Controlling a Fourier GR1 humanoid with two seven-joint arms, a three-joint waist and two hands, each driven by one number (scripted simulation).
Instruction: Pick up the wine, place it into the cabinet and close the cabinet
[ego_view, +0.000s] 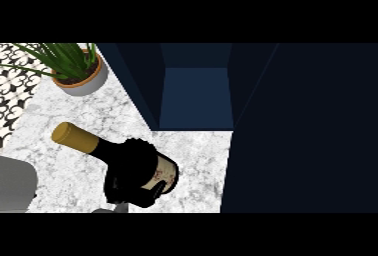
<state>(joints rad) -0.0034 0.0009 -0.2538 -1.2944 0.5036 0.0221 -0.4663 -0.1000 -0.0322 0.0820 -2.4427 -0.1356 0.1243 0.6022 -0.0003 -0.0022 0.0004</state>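
wine bottle (111, 150): near-black glass, gold-tan foil top, cream label with red marks | right hand (129, 186): black | table (70, 170): white marble, grey veining | cabinet (310, 125): dark navy (inner floor a lighter blue) | plant (63, 54): green leaves | pot (92, 83): pale grey | floor tiles (13, 95): black-and-white ornament pattern

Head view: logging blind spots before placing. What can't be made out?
In head view:
- Wine bottle body: hidden by the right hand, fingers curled round it.
- Label: partly covered, print too small.
- Grey shape: cut off by the left edge.
- Cabinet: top cut off by the upper edge.
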